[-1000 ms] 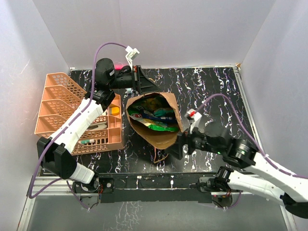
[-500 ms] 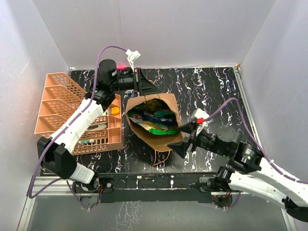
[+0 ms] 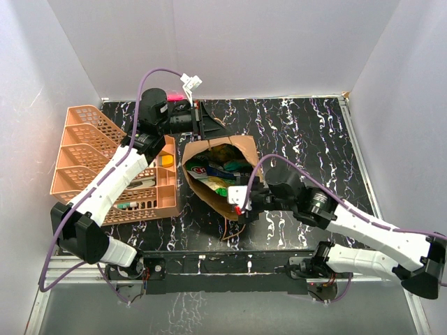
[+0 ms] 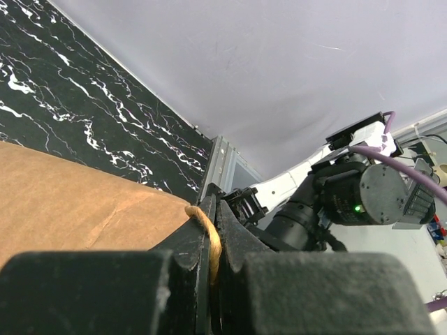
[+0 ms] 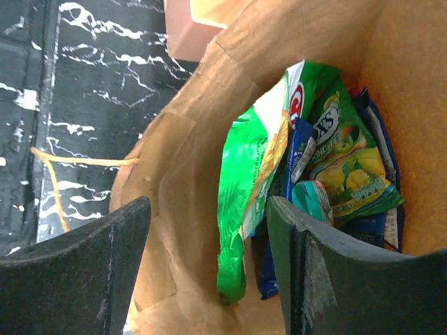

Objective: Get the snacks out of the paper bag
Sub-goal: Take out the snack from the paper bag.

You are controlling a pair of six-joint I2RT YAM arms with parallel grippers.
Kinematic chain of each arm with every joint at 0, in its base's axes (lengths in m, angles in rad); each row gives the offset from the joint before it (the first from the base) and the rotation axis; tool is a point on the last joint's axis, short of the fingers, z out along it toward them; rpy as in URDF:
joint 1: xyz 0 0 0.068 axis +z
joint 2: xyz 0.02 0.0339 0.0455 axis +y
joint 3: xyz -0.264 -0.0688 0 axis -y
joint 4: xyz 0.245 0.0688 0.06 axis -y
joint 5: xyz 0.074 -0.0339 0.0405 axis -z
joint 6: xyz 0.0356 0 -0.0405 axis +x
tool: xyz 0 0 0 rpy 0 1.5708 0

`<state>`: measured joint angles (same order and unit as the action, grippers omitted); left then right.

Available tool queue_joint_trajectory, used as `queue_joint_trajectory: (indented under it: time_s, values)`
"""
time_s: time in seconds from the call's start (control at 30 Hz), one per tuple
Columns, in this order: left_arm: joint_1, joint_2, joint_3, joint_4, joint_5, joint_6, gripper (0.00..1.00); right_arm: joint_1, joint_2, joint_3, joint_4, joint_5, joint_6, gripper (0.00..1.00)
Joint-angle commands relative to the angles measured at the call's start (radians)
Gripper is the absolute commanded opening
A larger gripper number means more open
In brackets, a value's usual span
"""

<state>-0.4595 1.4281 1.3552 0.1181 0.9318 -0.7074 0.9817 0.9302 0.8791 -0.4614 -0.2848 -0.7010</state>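
Note:
The brown paper bag (image 3: 241, 200) stands open in the middle of the table. Several snacks (image 3: 222, 171) lie inside, green and dark blue packets. My left gripper (image 3: 204, 120) is at the bag's far rim, shut on the bag's twisted paper handle (image 4: 207, 237). My right gripper (image 3: 242, 202) is open at the bag's near rim, above its mouth. In the right wrist view a green packet (image 5: 246, 209) hangs between the open fingers (image 5: 307, 272), with a lemon-printed packet (image 5: 349, 167) and blue packets deeper in the bag (image 5: 174, 230).
An orange lattice organizer (image 3: 112, 164) with small items stands left of the bag. White walls close in the table at the back and both sides. The bag's other handle (image 5: 63, 174) hangs from the near rim above the black marbled tabletop (image 3: 307, 132).
My right arm has swung left and forward from the bag's right side, and its open gripper now sits over the bag's near rim. The left gripper has stayed on the handle.

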Motion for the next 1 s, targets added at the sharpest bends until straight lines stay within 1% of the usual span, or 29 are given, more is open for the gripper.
queue_joint_trajectory:
  time_s: [0.0,0.13,0.27,0.4,0.43,0.57,0.6,0.67,0.7,0.77,0.83,0.87,0.97]
  values:
    - [0.005,-0.053,-0.015,0.039,0.025,0.002,0.0,0.0,0.046,0.043,0.097,0.079,-0.031,0.68]
    - [0.005,-0.056,-0.027,0.052,0.028,-0.003,0.0,0.002,0.105,0.036,0.133,0.15,-0.019,0.67]
    - [0.005,-0.056,-0.042,0.069,0.023,-0.013,0.0,0.002,0.175,0.046,0.138,0.157,0.004,0.62]
    - [0.005,-0.055,-0.062,0.071,0.008,-0.017,0.0,0.001,0.203,0.014,0.201,0.214,0.028,0.57]
    - [0.005,-0.055,-0.065,0.071,0.005,-0.018,0.0,0.001,0.208,0.008,0.213,0.218,0.032,0.55]
    - [0.005,-0.055,-0.079,0.08,-0.013,-0.031,0.0,0.001,0.235,0.001,0.23,0.218,0.052,0.36]
    - [0.005,-0.055,-0.079,0.077,-0.016,-0.032,0.0,0.001,0.239,-0.004,0.235,0.233,0.057,0.33]
    - [0.005,-0.055,-0.077,0.068,-0.025,-0.031,0.0,0.001,0.245,-0.017,0.246,0.263,0.063,0.31]
    - [0.005,-0.055,-0.075,0.062,-0.029,-0.028,0.0,0.001,0.245,-0.024,0.247,0.27,0.063,0.29]
    - [0.005,-0.055,-0.063,0.045,-0.032,-0.015,0.0,0.001,0.244,-0.023,0.233,0.266,0.075,0.21]
    - [0.005,-0.052,-0.045,0.018,-0.036,0.0,0.0,0.001,0.239,0.01,0.197,0.226,0.092,0.1]
    - [0.005,-0.049,-0.038,0.005,-0.037,0.009,0.0,0.001,0.234,0.03,0.182,0.211,0.101,0.08]
    - [0.005,-0.036,-0.023,-0.015,-0.039,0.022,0.0,0.001,0.213,0.088,0.142,0.14,0.133,0.07]
